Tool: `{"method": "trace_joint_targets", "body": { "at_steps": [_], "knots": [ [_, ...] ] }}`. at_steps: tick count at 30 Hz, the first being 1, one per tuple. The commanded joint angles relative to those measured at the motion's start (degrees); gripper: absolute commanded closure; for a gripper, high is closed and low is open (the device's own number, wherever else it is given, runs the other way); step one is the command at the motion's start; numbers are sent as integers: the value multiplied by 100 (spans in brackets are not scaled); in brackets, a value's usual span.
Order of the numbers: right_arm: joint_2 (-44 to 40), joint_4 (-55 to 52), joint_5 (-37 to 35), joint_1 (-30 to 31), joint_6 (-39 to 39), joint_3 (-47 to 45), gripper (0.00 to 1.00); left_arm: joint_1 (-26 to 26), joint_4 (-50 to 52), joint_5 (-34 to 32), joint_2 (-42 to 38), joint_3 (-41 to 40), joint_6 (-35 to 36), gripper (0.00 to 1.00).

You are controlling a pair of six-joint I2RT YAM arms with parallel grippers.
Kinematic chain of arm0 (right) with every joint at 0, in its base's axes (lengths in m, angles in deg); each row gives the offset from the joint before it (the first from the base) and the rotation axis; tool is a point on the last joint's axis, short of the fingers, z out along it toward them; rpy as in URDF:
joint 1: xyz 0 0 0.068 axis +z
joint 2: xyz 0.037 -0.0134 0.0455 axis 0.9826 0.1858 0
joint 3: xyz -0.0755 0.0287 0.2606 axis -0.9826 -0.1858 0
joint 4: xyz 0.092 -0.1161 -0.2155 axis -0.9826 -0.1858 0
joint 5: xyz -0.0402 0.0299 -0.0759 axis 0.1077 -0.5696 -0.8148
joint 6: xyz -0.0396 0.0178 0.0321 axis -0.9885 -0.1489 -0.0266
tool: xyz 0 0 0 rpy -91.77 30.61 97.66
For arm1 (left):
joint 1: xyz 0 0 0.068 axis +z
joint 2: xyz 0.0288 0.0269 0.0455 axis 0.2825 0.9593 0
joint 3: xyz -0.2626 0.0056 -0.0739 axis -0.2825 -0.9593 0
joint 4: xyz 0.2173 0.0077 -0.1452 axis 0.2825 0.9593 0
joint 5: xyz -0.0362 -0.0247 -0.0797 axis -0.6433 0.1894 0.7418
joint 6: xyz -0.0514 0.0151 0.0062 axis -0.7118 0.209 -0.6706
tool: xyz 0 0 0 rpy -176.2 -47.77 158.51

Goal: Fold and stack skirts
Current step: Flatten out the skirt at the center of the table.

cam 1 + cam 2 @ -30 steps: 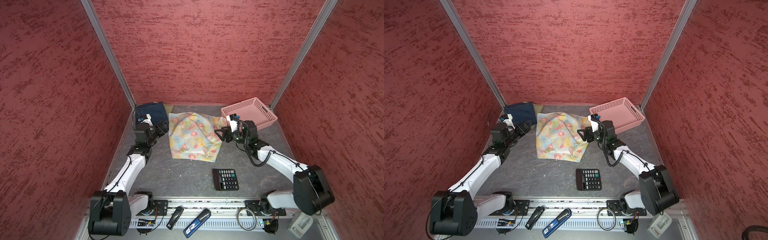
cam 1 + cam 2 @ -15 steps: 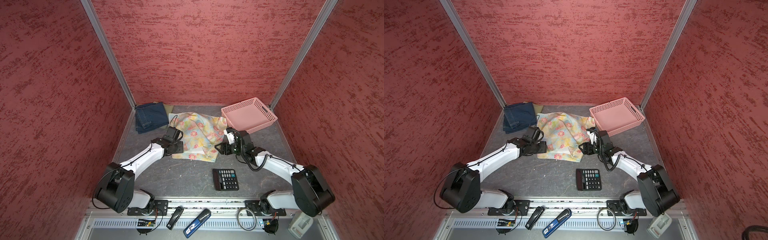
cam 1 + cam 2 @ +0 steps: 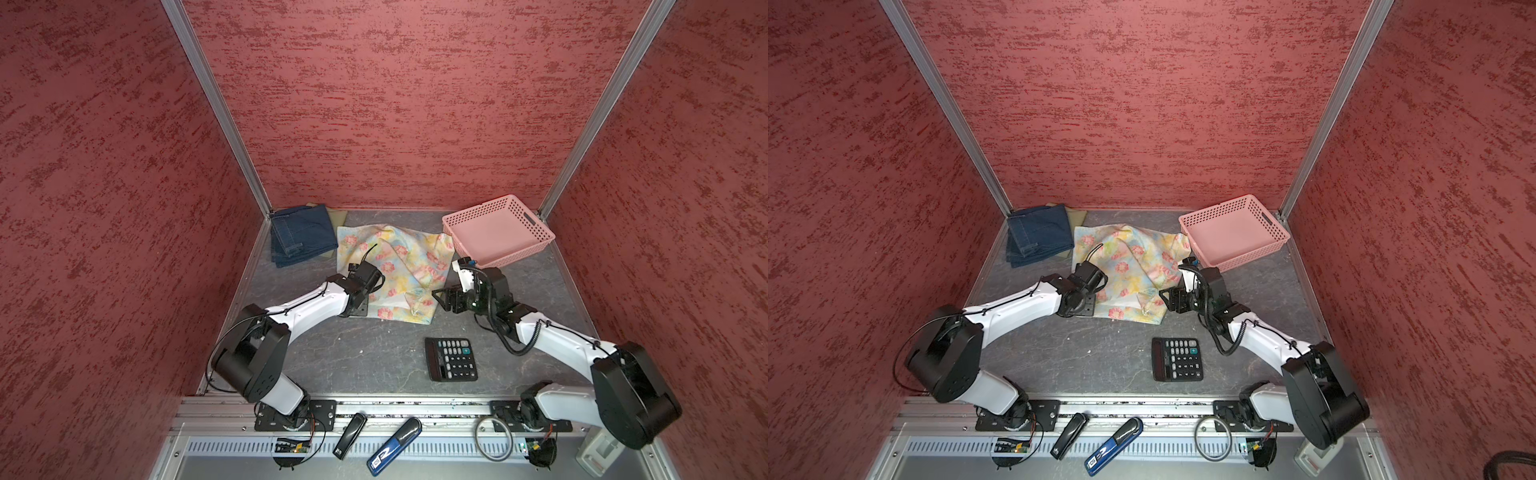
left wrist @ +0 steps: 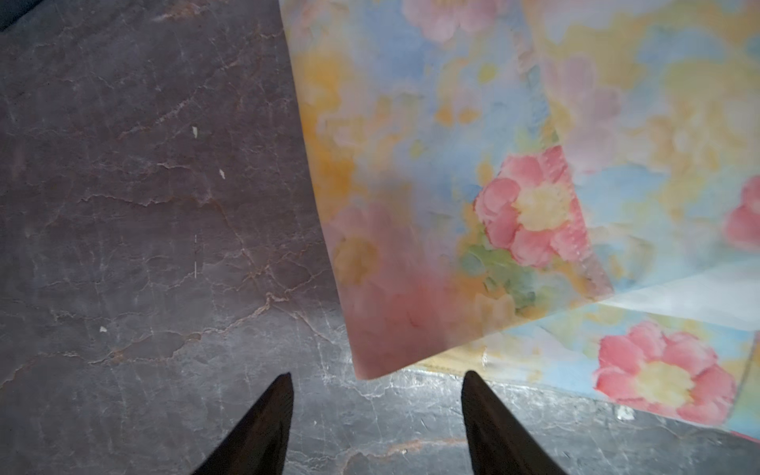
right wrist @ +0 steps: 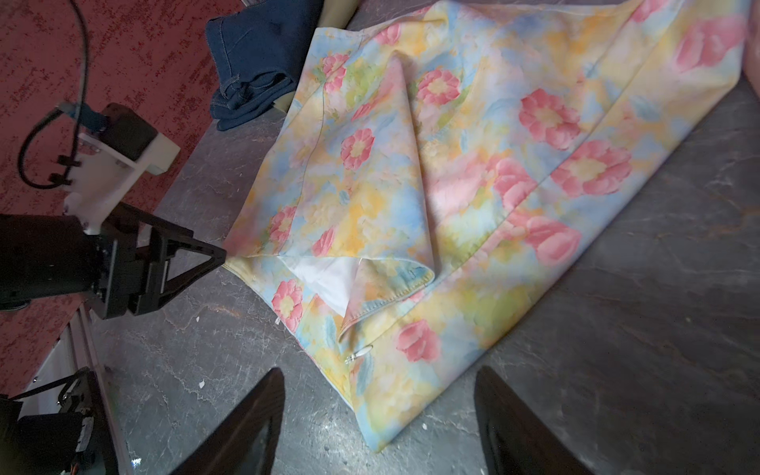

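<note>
1. While the floral skirt [image 3: 399,266] lies rumpled on the tabletop [image 3: 374,345], neither arm grips it.
2. Position of the floral skirt: mid-rear of the tabletop, between the denim skirt [image 3: 299,237] and the basket [image 3: 498,232]. Its far right corner reaches the basket wall. One flap is folded over toward the near edge, where a patch of white lining [image 5: 329,275] shows.
3. Position of the denim skirt: folded, in the rear left corner, on top of the olive skirt [image 3: 337,216]. Only a strip of the olive skirt shows past its right edge.
4. State of the left end effector [image 4: 377,376]: fingers spread, nothing pinched. It sits low at the floral skirt's near left corner, and the cloth corner ends level with the fingertips.
5. State of the right end effector [image 5: 380,372]: fingers spread, nothing pinched. It is at the floral skirt's near right corner. In the right wrist view that corner shows between the two fingers; contact cannot be told.
6. Position of the calculator [image 3: 452,358]: keys up, near the front of the tabletop, apart from the skirts.
</note>
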Motion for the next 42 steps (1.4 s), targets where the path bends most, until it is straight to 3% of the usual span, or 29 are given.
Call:
{"method": "trace_joint_targets", "body": {
  "at_steps": [1,4,10,17,24,30,37,42],
  "knots": [
    [-176,448,-110,20,-44,-104,26,-166,469,-399,383,302,-110,34],
    [-154,541,-80,30,-36,-118,26,-150,701,-493,810,582,-157,35],
    [11,606,-429,288,-236,-180,26,62,653,-425,1233,806,-188,53],
    [205,411,-1223,785,-651,-236,26,307,73,-125,703,358,-324,100],
    [615,132,-1807,1314,-980,-59,26,919,-802,629,-634,-555,-599,100],
    [922,-254,-2069,1793,-1232,267,25,1613,-1629,1662,-1489,-1422,-1025,100],
    [1390,-341,-2214,2191,-1263,586,25,1836,-1922,2016,-1737,-1727,-1164,100],
    [2024,-146,-2512,2308,-684,935,27,1835,-2088,2107,-1699,-1775,-1184,100]
  ]
}}
